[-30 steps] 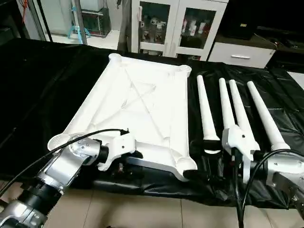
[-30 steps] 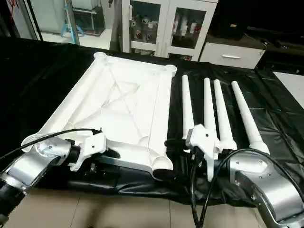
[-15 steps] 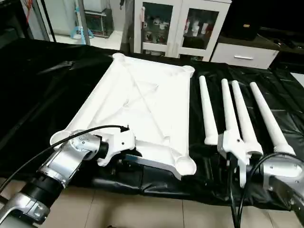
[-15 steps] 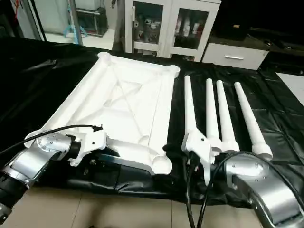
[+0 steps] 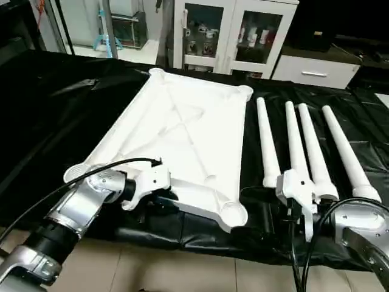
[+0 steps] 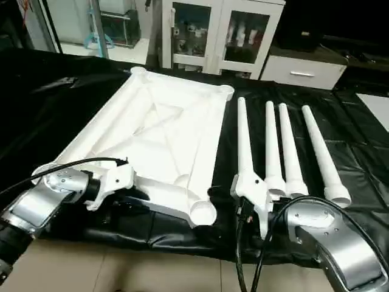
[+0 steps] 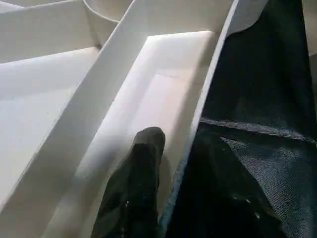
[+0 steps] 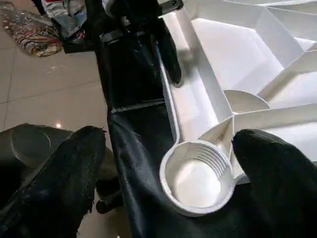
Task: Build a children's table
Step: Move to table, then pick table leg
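Observation:
The children's table lies in parts on the black cover. Its white tabletop (image 5: 182, 134) is underside up, ribs showing, with several white tapered legs (image 5: 293, 143) side by side to its right. My left gripper (image 7: 173, 198) straddles the tabletop's near rim, shut on that wall. One finger (image 7: 143, 163) is inside the rib channel and the other is outside against the cloth. My right gripper (image 8: 166, 136) stands open at the near right corner socket (image 8: 195, 181), a finger on each side and touching nothing.
The black-covered work table (image 5: 61, 109) ends just in front of the tabletop, with tiled floor (image 5: 152, 274) below. White glass-door cabinets (image 5: 231, 33) stand behind. A black cable (image 5: 103, 167) arcs over my left forearm.
My left gripper's fingers have closed in on the tabletop's near rim. The head view has tilted slightly. The right gripper has stayed wide open by the corner socket.

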